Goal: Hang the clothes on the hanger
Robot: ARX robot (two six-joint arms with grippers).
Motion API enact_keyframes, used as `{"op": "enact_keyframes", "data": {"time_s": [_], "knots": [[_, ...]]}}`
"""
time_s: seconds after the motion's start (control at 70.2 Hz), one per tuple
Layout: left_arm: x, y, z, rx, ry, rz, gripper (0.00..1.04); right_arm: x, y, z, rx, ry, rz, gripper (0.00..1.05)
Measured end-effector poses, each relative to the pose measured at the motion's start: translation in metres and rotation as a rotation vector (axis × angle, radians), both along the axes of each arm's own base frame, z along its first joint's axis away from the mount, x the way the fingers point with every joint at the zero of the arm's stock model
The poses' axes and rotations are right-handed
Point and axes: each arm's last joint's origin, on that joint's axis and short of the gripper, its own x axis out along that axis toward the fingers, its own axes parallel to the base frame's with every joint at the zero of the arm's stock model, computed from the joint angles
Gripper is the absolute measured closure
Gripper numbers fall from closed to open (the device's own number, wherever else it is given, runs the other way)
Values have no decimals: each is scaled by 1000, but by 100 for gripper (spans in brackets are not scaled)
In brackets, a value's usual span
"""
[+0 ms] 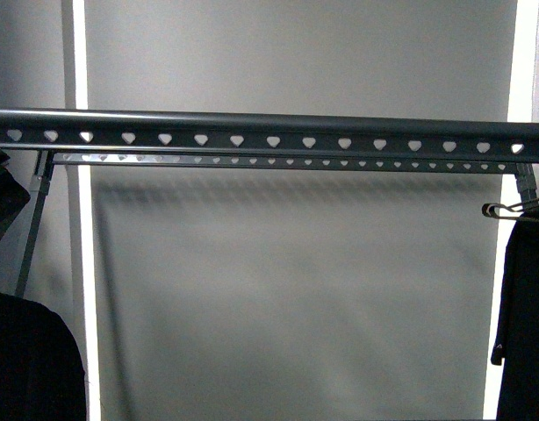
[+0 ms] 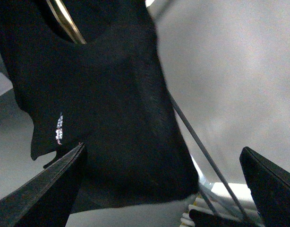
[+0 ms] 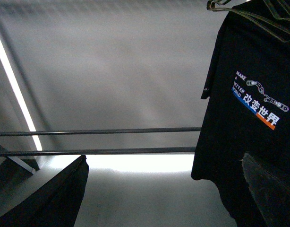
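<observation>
The grey rack's rail (image 1: 269,132) with heart-shaped holes crosses the front view, a second rail behind it. A black T-shirt (image 3: 249,109) with the white "MAKE A BETTER WORLD" print hangs from a thin wire hanger (image 3: 258,16); it shows at the right edge of the front view (image 1: 524,316). My right gripper (image 3: 164,156) is open and empty below it, one finger (image 3: 268,189) beside the hem. My left gripper (image 2: 162,147) is open and empty just beneath another black garment (image 2: 112,94) with small white sleeve text on a bronze-coloured hanger (image 2: 64,21). Part of my left gripper shows at the left edge of the front view.
Two thin lower bars (image 3: 98,131) of the rack cross the right wrist view. A slanted leg (image 1: 32,228) stands at the left. A black garment (image 1: 32,360) fills the lower left. Grey panels with bright strips (image 1: 81,263) lie behind. White stacked items (image 2: 216,208) sit low in the left wrist view.
</observation>
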Motion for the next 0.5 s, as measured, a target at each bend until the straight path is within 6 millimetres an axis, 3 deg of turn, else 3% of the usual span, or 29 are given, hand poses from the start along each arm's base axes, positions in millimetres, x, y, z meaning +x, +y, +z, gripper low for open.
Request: {"op": "enact_keyframes", "data": {"time_s": [0.327, 0.498], "knots": [[37, 11, -28, -36, -29, 78, 7, 0, 0, 0, 0, 0, 0, 7], [59, 12, -26, -4, -74, 93, 7, 0, 0, 0, 0, 0, 0, 7]]}}
